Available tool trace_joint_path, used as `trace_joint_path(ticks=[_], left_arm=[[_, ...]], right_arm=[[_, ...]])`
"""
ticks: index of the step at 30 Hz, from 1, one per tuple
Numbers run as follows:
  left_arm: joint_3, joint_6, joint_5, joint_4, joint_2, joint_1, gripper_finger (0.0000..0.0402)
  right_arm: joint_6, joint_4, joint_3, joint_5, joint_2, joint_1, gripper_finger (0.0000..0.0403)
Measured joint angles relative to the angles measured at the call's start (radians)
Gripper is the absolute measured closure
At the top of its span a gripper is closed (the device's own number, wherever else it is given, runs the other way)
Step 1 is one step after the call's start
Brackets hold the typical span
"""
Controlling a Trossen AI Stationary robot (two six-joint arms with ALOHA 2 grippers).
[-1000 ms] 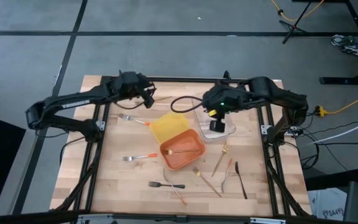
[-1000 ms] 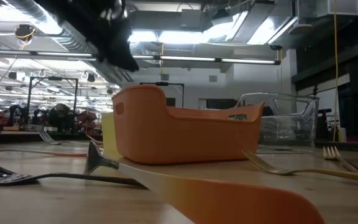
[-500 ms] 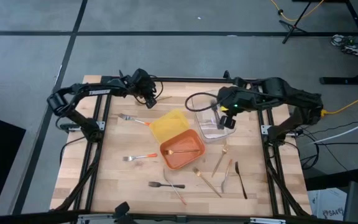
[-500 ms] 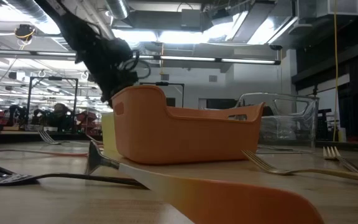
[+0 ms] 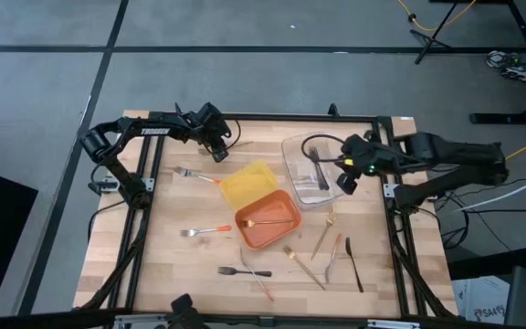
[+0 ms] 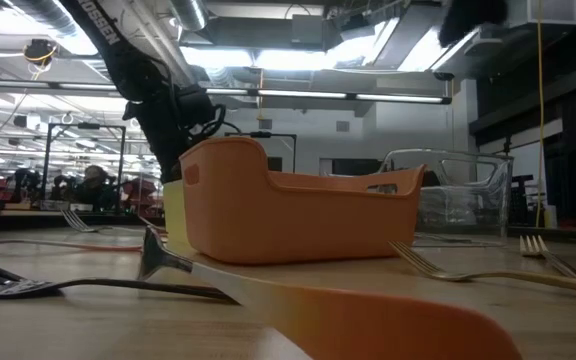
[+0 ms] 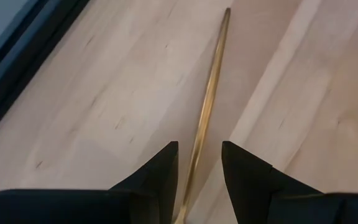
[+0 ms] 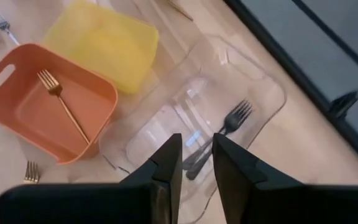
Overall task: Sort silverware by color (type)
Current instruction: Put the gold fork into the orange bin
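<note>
My left gripper (image 5: 217, 146) is low over the table's far edge, open. Its fingers (image 7: 199, 146) stand on either side of a thin gold utensil handle (image 7: 211, 81) that lies flat on the wood; I see no touch. My right gripper (image 5: 346, 179) hangs open and holds nothing (image 8: 196, 140), just right of the clear tray (image 5: 292, 151), in which a black fork (image 8: 225, 127) lies. The orange tray (image 5: 286, 239) holds a gold fork (image 8: 59, 99). Beside it stands the yellow tray (image 5: 247, 183). More forks lie loose on the table: orange-handled (image 5: 204, 231), black (image 5: 243, 271) and gold (image 5: 325, 236).
Loose silverware is spread across the near half of the table, with another orange-handled fork (image 5: 195, 174) at the left. In the low view the orange tray (image 6: 288, 215) and clear tray (image 6: 458, 195) stand mid-table. Black frame rails (image 5: 142, 210) run along both table sides.
My left gripper has come down toward the table at its far edge and tipped steeper. My right gripper has drawn back from over the clear tray toward the table's right edge, and the black fork in that tray now shows.
</note>
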Motion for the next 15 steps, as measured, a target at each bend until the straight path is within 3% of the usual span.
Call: trace_joint_path(ticks=[8,15], left_arm=[[0.0,0.064,0.0,-0.006,0.013,-0.001,0.0285],[0.0,0.093,-0.002,-0.015,0.06,-0.001,0.0285]], right_arm=[[0.139,0.178,-0.314,-0.001,-0.199,0.0,0.0323],[0.221,0.279,-0.51,-0.037,-0.327,0.0,0.0323]])
